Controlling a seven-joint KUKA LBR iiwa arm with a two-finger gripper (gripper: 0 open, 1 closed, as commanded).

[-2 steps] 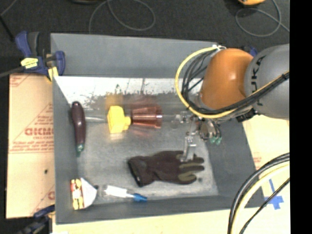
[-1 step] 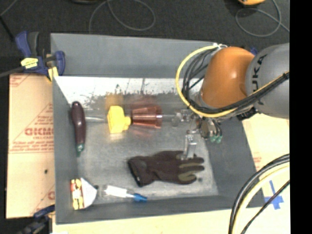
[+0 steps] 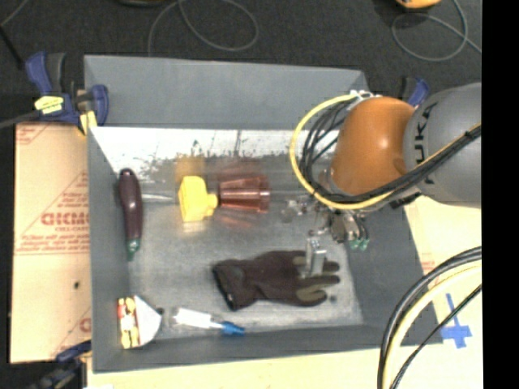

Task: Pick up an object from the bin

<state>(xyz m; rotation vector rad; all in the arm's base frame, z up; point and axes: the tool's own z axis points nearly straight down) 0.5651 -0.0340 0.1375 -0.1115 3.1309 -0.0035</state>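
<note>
We see the gripper [image 3: 317, 259] low over the finger end of the dark glove [image 3: 255, 280], which stretches leftward from its jaws, whose opening we cannot tell.

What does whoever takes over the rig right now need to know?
Gripper: down over the right end of the dark glove, front middle of the bin; grip cannot be told.
Other things: purple eggplant at the left wall, yellow piece beside a reddish cup mid-bin, blue-capped white tube and small packet front left.
Done: nothing lifted.
Left: grasp one thing, lift it out.
</note>
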